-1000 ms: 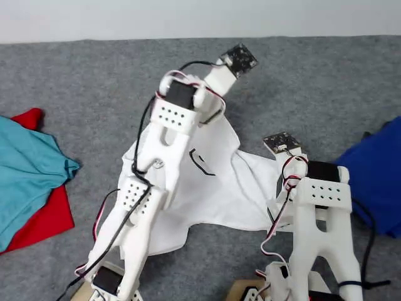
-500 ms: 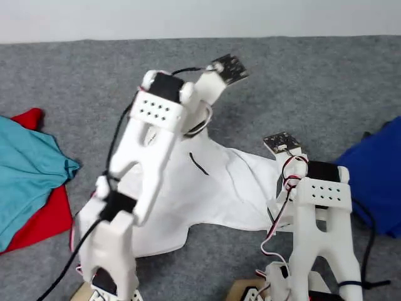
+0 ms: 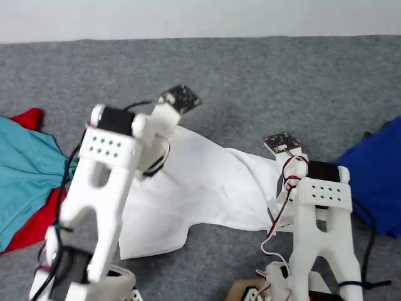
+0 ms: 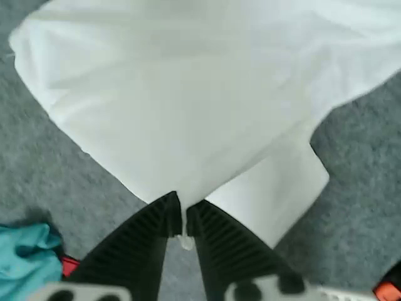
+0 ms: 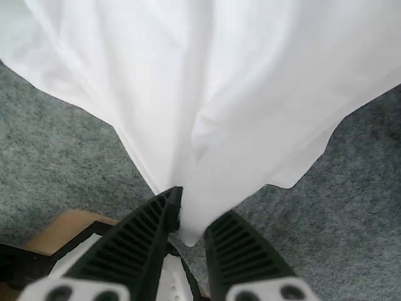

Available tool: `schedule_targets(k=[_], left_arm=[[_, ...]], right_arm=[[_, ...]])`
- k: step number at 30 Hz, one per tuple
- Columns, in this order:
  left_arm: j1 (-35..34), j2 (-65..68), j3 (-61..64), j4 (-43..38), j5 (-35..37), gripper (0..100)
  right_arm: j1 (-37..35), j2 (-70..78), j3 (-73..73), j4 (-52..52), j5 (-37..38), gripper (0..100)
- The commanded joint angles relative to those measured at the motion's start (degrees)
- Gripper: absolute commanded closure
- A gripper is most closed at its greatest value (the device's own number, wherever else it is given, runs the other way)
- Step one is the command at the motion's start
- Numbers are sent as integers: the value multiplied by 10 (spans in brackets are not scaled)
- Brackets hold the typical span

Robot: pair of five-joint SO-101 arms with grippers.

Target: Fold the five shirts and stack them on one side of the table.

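Observation:
A white shirt [image 3: 207, 188] lies spread across the middle of the grey table [image 3: 282, 75]. My left gripper [image 4: 183, 219] is shut on an edge of this shirt, the cloth pinched between its black fingers [image 4: 150, 232]. In the high view that gripper [image 3: 152, 164] sits at the shirt's left side. My right gripper [image 5: 190, 216] is shut on a bunched fold of the same white shirt [image 5: 207, 94] at its right side, under the right arm [image 3: 316, 200].
A teal shirt [image 3: 25, 169] lies crumpled on a red shirt [image 3: 47, 219] at the left edge. A blue shirt [image 3: 376, 175] lies at the right edge. The far strip of the table is bare grey carpet. A wooden base [image 5: 56, 232] sits under the right arm.
The left arm has swung left and toward the front, pulling the shirt's upper part with it. The raised, rumpled cloth now lies flatter and stretched. The right arm has kept still.

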Motion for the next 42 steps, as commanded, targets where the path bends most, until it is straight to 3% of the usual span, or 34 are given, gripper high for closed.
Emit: schedule_targets(k=[1, 10, 13, 24, 27, 33, 42], left_arm=[[-3, -86, 95, 16, 4, 1000], [-5, -204, 257, 16, -6, 1000], [-43, -222, 257, 16, -17, 1000], [-188, -227, 258, 17, -162, 1000], [-185, -227, 258, 17, -164, 1000], [-117, -227, 261, 16, -164, 1000], [-62, -222, 261, 15, -164, 999]], right_arm=[[0, -24, -4, 4, -3, 989], [0, -24, -4, 2, -3, 989], [1, -25, -4, 5, -3, 989], [2, -33, -50, 14, -2, 989], [1, -56, -71, 12, -2, 989], [2, -71, -77, -7, 11, 989], [2, -66, -76, -122, 10, 989]])
